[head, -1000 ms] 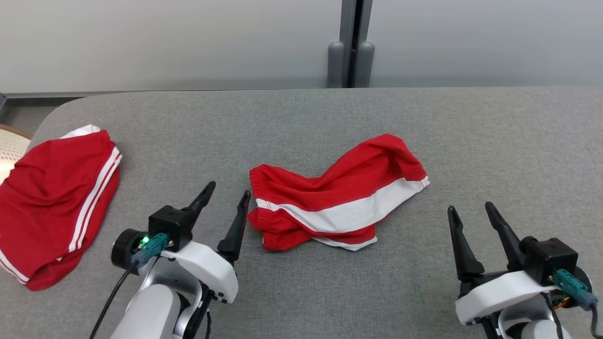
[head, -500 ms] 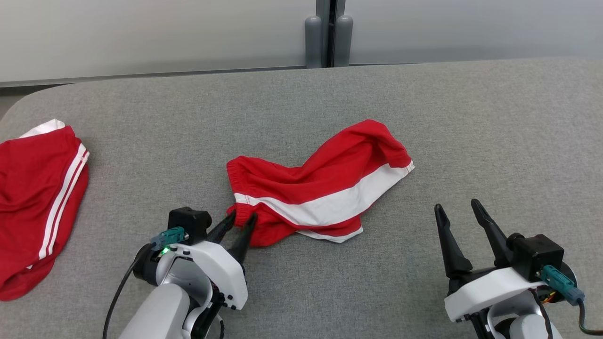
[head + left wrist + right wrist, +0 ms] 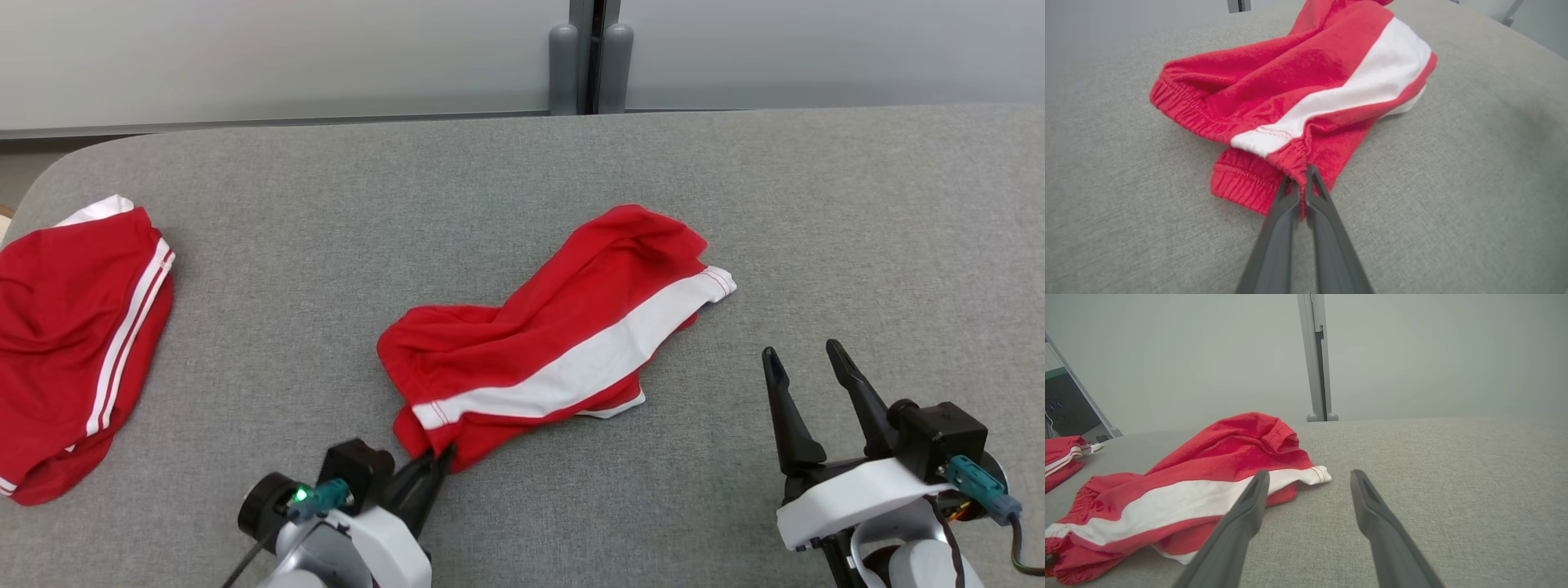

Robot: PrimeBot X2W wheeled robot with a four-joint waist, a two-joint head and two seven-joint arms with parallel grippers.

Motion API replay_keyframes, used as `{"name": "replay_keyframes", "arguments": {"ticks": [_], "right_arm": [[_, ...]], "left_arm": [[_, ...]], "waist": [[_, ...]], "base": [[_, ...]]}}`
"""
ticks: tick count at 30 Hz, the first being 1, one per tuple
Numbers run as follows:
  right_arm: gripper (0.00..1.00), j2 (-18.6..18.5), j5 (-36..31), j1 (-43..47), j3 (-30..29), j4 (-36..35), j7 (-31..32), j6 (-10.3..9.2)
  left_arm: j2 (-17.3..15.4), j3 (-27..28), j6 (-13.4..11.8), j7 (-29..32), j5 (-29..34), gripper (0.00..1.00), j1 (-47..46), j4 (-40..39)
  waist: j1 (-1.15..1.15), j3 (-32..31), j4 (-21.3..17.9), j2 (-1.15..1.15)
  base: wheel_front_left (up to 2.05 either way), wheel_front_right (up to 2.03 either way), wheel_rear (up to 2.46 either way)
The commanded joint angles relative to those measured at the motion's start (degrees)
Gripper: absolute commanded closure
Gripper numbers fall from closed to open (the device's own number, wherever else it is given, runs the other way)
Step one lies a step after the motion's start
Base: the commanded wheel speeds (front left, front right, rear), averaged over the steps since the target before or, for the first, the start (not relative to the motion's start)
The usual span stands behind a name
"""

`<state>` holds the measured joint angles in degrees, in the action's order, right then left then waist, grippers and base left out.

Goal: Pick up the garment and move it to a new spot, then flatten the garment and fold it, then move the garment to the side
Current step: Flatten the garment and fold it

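Between the left jaws, at their very tips: the gathered waistband edge (image 3: 1290,160) of the red shorts (image 3: 555,359), just below the end of the white side stripe (image 3: 1355,90). The two dark fingers (image 3: 1278,237) lie closed together on this fold, with a sliver of red cloth showing between them. The rest of the shorts lies on the grey table (image 3: 816,204), trailing ahead of the left jaws and off to their right, crumpled and partly doubled over. The right jaws stand wide apart and hold nothing. The leg hem (image 3: 1314,473) of the shorts lies just ahead of them and to their left, clear of either finger (image 3: 1241,514). A second pair of red shorts (image 3: 73,327) rests well off to the left of the left jaws, untouched.

Change: one second earlier the left jaws were fully spread beside the waistband, clear of the cloth. Half a second earlier they were narrowing about its edge. Now they have shut, and the gripped corner is drawn out toward the robot, so the garment lies longer and straighter than before. Part of the shift in framing is the head camera's own.

Meaning: the grasp for pulling the garment straight appears made. The lift and carry to a new spot are already done, flattening is under way, and folding and setting aside follow.
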<state>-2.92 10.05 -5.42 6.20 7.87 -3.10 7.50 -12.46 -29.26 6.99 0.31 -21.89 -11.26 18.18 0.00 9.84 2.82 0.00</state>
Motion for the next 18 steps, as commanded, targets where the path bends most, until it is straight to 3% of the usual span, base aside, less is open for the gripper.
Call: {"name": "replay_keyframes", "arguments": {"ticks": [1, 13, 14, 15, 16, 18], "right_arm": [[0.00, -0.08, 0.02, -0.69, -0.12, -0.07, -0.31, -0.02], [0.00, -0.06, -0.04, -0.87, -0.57, -0.29, -0.46, -0.01], [0.00, -0.06, -0.04, -0.84, -0.65, -0.30, -0.40, -0.02], [0.00, -0.06, -0.08, -0.82, -0.77, -0.32, -0.34, -0.02], [0.00, -0.06, -0.14, -0.76, -0.86, -0.38, -0.28, -0.02], [0.00, -0.06, -0.36, -0.46, -1.09, -0.52, -0.24, -0.02]], "left_arm": [[-0.42, -0.18, 0.05, -0.16, 0.51, 1.00, 0.24, -0.34], [-2.05, -2.30, -3.37, -5.64, 5.56, 1.00, 0.39, 6.76], [-1.93, -2.02, -3.76, -6.39, 5.45, 0.82, 0.22, 7.53], [-1.57, -1.66, -3.91, -7.24, 4.99, 0.16, 0.17, 8.07], [-1.11, -1.14, -4.15, -8.25, 4.37, 0.00, 0.19, 8.55], [-0.13, 0.29, -4.81, -9.95, 2.73, 0.00, 0.58, 9.19]], "waist": [[0.00, 0.04, 0.07, 0.00], [0.00, 0.35, 0.07, 0.00], [0.00, 0.27, 0.05, 0.00], [0.00, 0.16, 0.05, 0.00], [0.00, 0.03, 0.06, 0.00], [0.00, -0.34, 0.10, 0.00]], "base": [[0.00, 0.00, 0.00], [0.00, 0.00, 0.00], [0.00, 0.00, 0.00], [0.00, 0.00, 0.00], [0.00, 0.00, 0.00], [0.00, 0.00, 0.00]]}}
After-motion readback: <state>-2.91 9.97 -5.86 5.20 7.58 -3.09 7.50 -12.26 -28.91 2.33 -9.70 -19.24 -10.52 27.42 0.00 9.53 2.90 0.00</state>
